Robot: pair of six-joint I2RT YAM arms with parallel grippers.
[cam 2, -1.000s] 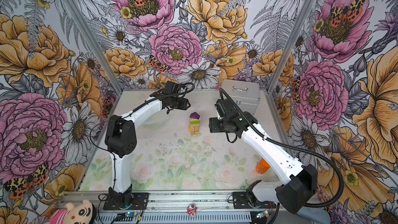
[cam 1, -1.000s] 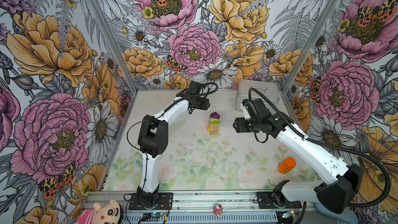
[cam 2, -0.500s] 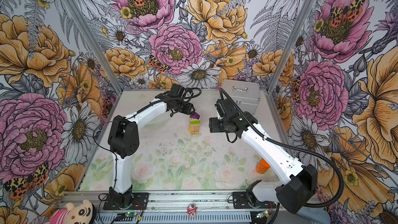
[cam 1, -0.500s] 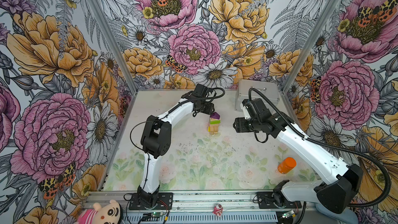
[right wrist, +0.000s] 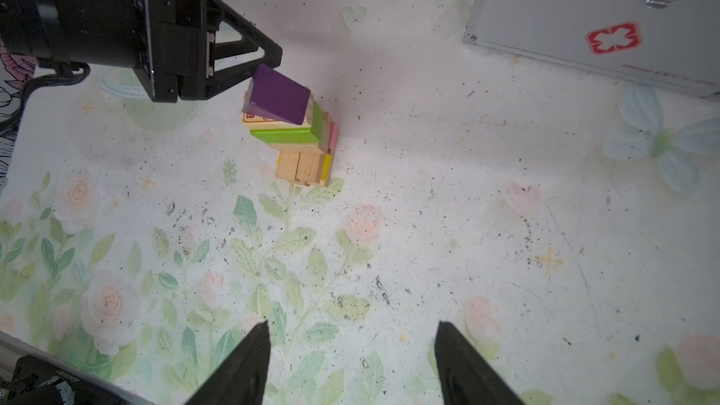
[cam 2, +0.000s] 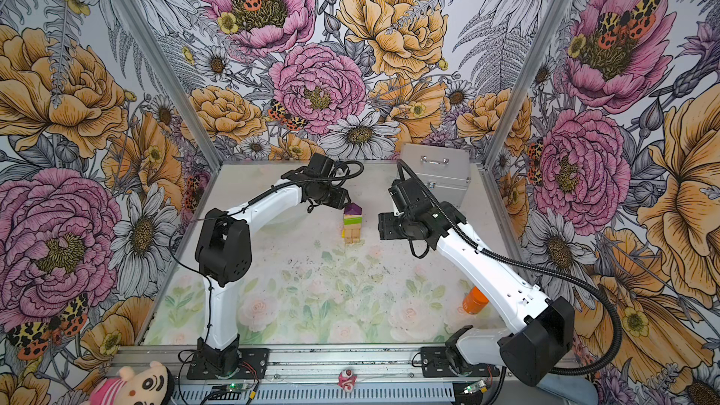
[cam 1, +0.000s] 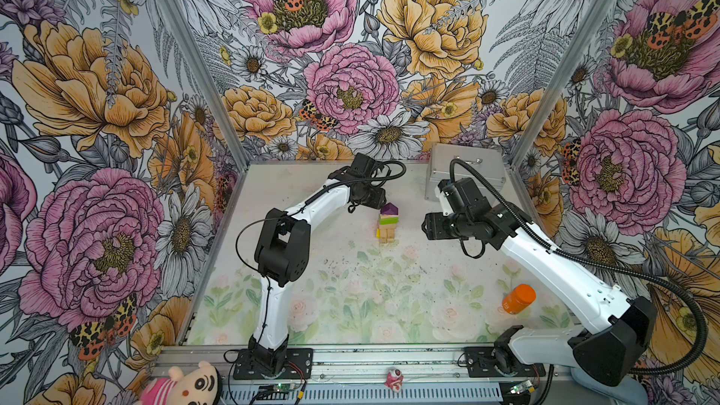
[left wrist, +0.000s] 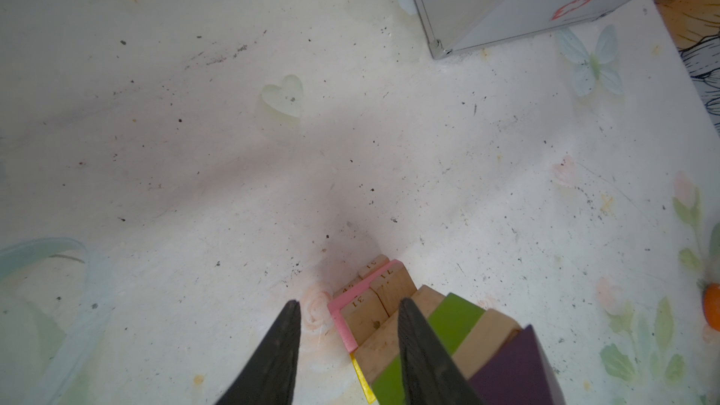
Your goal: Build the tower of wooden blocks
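At the front rail, a plush toy [cam 1: 183, 383] and a small figurine [cam 1: 393, 379]; further in, on the right of the mat [cam 1: 350, 305], an orange bottle [cam 1: 518, 298], well apart from the blocks.

Past the middle of the mat, the tower [cam 1: 388, 224]: upright tan planks at the foot with a yellow sliver at one side; above them pink, tan, lime-green and tan layers; on top, the purple pointed block [right wrist: 278, 97].

To the right of the tower, at about the same depth, the right gripper [right wrist: 352, 329], turned towards it; fingers spread wide, nothing between them; clearly apart from the stack.

On the far left side of the tower, the left gripper [left wrist: 348, 305], up at the level of its top; fingers [left wrist: 280, 344] parted by a narrow gap, clamped on nothing; in the right wrist view, one fingertip right at the upper edge of the purple pointed block, touching or not impossible to tell; in the left wrist view, one finger over the green and tan layers, the pink edge showing in the gap.

Farthest back, on the right, the silver metal case [cam 1: 465, 169] by the rear wall, apart from the tower.
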